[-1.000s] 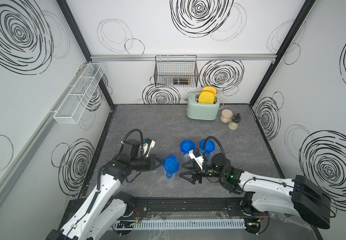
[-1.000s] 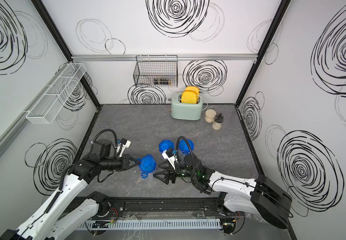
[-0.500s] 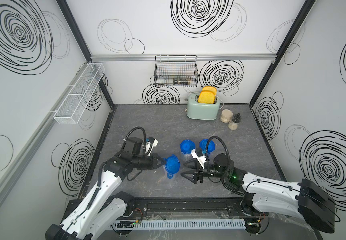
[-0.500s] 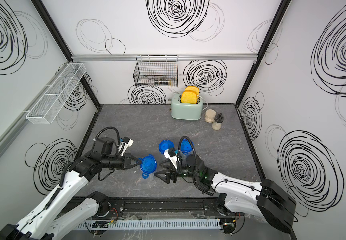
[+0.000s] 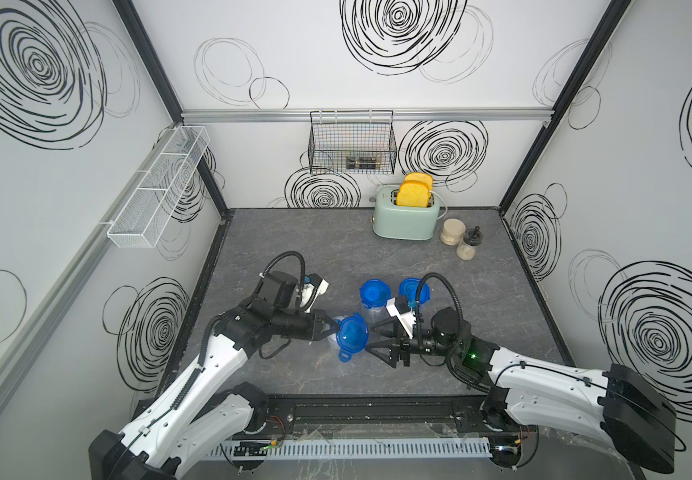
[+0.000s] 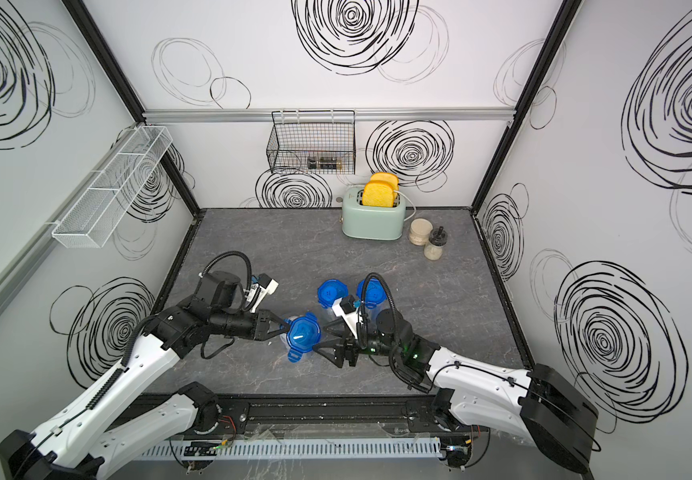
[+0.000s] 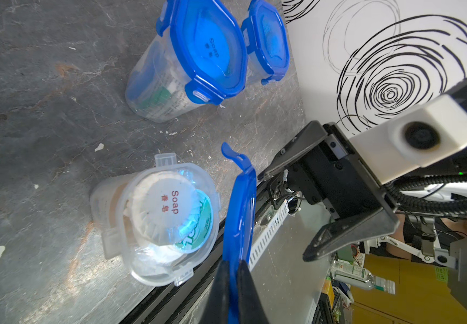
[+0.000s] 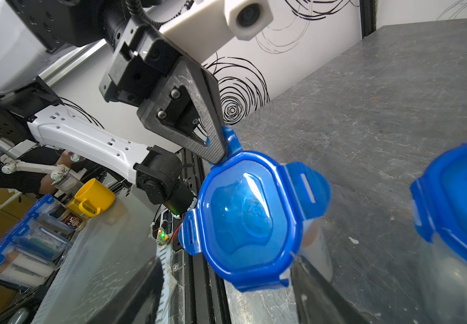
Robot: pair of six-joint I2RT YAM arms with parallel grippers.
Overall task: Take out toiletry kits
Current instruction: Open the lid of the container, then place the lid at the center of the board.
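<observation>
A clear jar (image 7: pixel 153 263) stands open near the table's front edge, and its toiletry kit (image 7: pixel 162 204) shows a round white soap pack on top beside a green-printed item. My left gripper (image 7: pixel 233 276) is shut on the jar's blue lid (image 7: pixel 240 210), held on edge just beside the jar's mouth; in both top views the lid (image 5: pixel 352 336) (image 6: pixel 303 334) covers most of the jar. My right gripper (image 5: pixel 373 338) (image 7: pixel 283 216) is open right of the lid, its fingers either side of the lid's (image 8: pixel 246 221) near end without gripping. Two closed jars (image 5: pixel 373 293) (image 5: pixel 413 289) stand behind.
A mint toaster (image 5: pixel 404 220) with two yellow slices and two beige jars (image 5: pixel 458 241) stand at the back right. A black wire basket (image 5: pixel 352 143) hangs on the back wall, a white mesh shelf (image 5: pixel 157 191) on the left wall. The black front rail (image 5: pixel 336 409) runs close below the jars.
My left arm has shifted a little to the right with the blue lid in its grip. The right gripper has stayed beside the lid, jaws opening very slightly.
</observation>
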